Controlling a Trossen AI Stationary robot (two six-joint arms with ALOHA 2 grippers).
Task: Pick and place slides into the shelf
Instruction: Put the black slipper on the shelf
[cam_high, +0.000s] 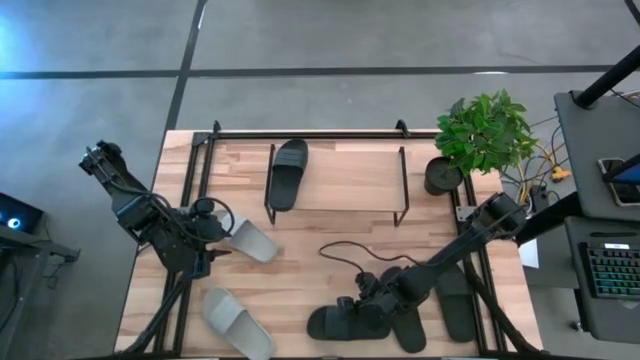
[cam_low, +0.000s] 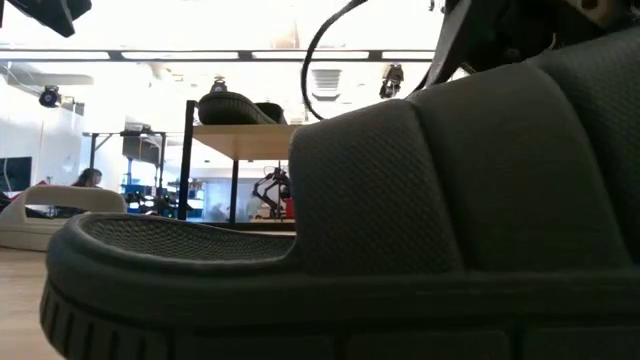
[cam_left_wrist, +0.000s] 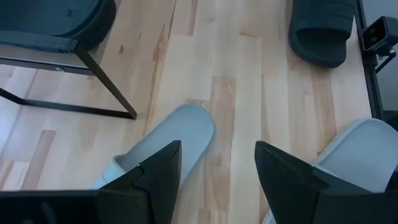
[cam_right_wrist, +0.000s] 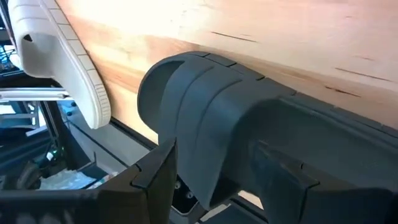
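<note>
Mid-pick on one slide: right tool (cam_high: 358, 305) spread wide around the strap of a dark slide (cam_high: 345, 320) at the near edge of the surface (cam_high: 330, 225), jaws either side, not clamped yet. Left tool (cam_high: 212, 240) equally wide open, empty, hovering over a light grey slide (cam_high: 252, 240) near the left side. Next up, probably squeeze, lift, and carry to the shelf (cam_high: 350, 185), already holding one dark slide (cam_high: 288, 172) on its top board.

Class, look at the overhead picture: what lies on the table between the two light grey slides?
Nothing but bare table separates the upper light grey slide from the lower light grey slide, as the high view shows.
</note>
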